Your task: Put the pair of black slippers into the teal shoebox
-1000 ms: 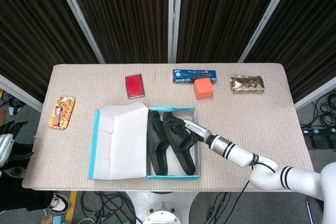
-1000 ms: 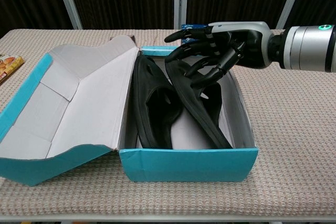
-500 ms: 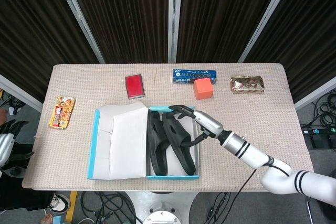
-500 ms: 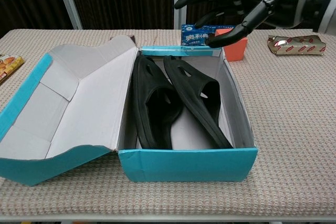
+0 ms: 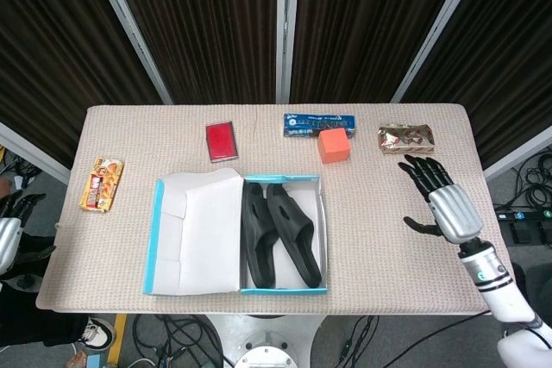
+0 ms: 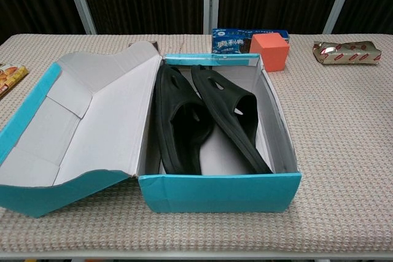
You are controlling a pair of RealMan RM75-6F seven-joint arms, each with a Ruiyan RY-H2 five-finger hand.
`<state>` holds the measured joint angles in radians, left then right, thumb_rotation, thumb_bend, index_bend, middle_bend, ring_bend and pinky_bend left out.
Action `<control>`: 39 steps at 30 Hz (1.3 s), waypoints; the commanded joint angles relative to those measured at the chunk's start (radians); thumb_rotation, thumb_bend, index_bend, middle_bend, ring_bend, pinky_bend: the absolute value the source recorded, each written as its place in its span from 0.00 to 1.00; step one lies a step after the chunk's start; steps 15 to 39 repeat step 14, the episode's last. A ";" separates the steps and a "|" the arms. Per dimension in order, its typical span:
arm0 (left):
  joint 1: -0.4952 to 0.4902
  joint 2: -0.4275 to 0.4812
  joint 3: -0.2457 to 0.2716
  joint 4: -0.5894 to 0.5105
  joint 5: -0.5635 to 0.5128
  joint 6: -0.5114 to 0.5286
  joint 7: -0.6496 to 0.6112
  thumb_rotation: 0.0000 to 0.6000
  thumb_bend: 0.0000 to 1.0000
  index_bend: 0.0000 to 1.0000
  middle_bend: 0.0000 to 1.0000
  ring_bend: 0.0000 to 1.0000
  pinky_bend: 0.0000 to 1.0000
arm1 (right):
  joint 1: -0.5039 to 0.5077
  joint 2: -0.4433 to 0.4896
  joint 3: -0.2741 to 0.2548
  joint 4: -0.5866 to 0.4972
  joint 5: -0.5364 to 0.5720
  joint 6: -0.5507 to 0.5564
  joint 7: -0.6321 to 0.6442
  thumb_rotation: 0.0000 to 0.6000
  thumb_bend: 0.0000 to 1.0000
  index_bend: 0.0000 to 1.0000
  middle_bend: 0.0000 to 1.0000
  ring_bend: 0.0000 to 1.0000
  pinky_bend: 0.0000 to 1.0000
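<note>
The right hand (image 5: pixel 447 203), fingers spread and empty, has pulled back to the table's three o'clock edge (left hand barely visible), leaving both black rubber slippers (image 6: pixel 206 118) inside the open teal cardboard shoebox (image 6: pixel 221 191), so the task looks done.

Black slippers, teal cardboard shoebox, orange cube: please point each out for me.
black slippers (image 6: pixel 228 110), chest view, strap of the right one
teal cardboard shoebox (image 6: pixel 219 192), chest view, front wall
orange cube (image 5: pixel 333 146), head view, top face
</note>
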<state>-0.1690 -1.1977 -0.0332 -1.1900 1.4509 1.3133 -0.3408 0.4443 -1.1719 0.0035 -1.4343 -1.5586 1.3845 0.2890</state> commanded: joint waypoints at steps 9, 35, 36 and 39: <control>0.020 -0.011 0.033 -0.025 0.088 0.088 0.078 1.00 0.13 0.12 0.15 0.02 0.07 | -0.247 -0.079 -0.066 0.104 0.125 0.101 -0.306 1.00 0.05 0.00 0.00 0.00 0.00; 0.018 -0.026 0.043 -0.022 0.110 0.099 0.084 1.00 0.12 0.12 0.15 0.02 0.08 | -0.258 -0.091 -0.056 0.146 0.120 0.079 -0.279 1.00 0.06 0.00 0.00 0.00 0.00; 0.018 -0.026 0.043 -0.022 0.110 0.099 0.084 1.00 0.12 0.12 0.15 0.02 0.08 | -0.258 -0.091 -0.056 0.146 0.120 0.079 -0.279 1.00 0.06 0.00 0.00 0.00 0.00; 0.018 -0.026 0.043 -0.022 0.110 0.099 0.084 1.00 0.12 0.12 0.15 0.02 0.08 | -0.258 -0.091 -0.056 0.146 0.120 0.079 -0.279 1.00 0.06 0.00 0.00 0.00 0.00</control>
